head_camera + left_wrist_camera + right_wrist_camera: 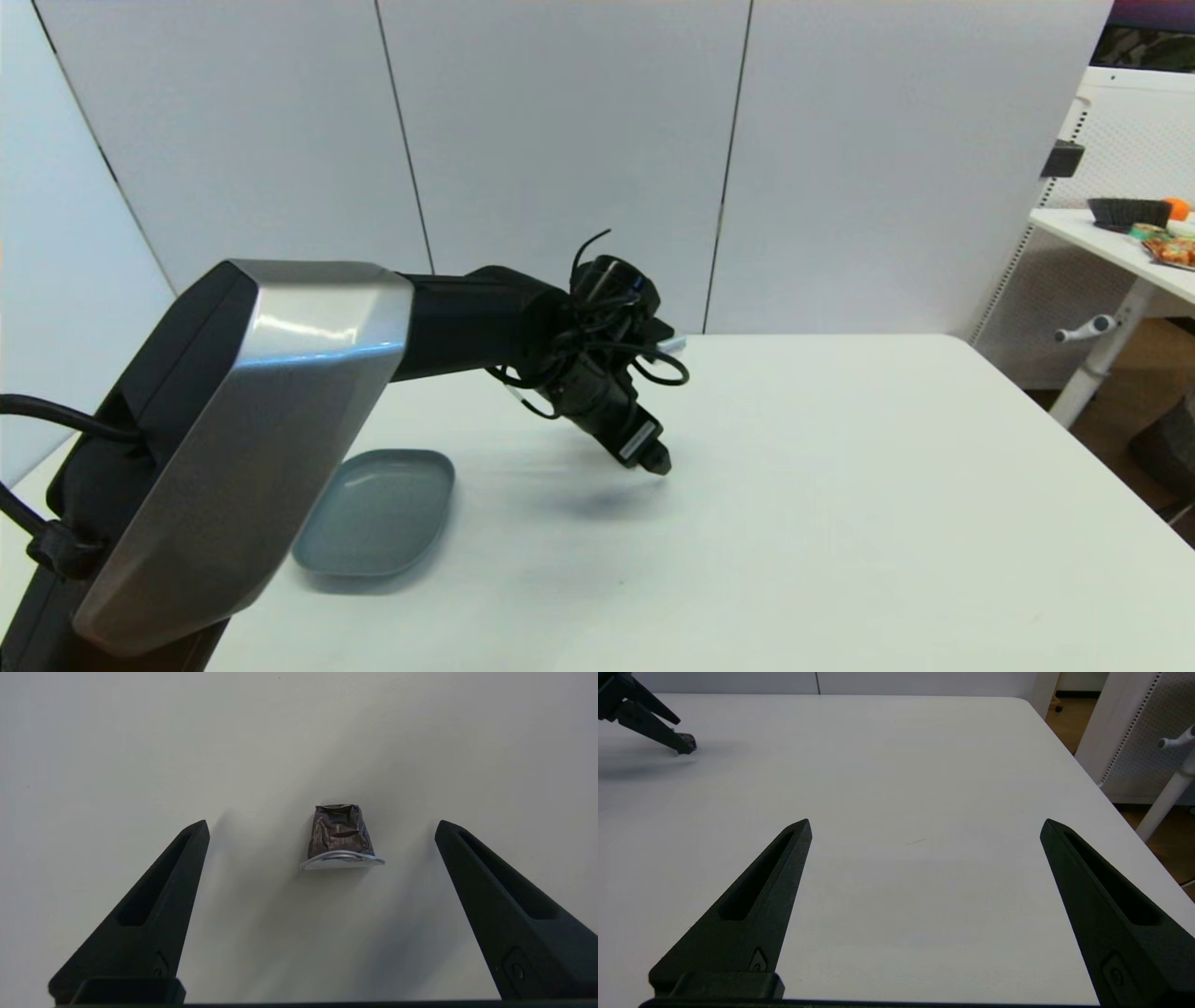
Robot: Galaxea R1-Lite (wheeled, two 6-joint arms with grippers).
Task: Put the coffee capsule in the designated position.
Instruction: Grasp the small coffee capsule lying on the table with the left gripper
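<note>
The coffee capsule (340,837) is a small dark brown crumpled pod with a silver foil rim, lying on the white table. My left gripper (322,826) is open, its two black fingers standing wide to either side of the capsule without touching it. In the head view the left gripper (656,459) points down at mid-table and hides the capsule. From the right wrist view the capsule (690,741) shows as a dark speck by the far left gripper's fingertips (682,749). My right gripper (924,823) is open over bare table, out of the head view.
A grey-blue shallow dish (378,511) lies on the table (840,513) at front left, beside the left arm's silver housing. White wall panels stand behind. Another table with a dark basket (1128,213) and snacks stands at far right.
</note>
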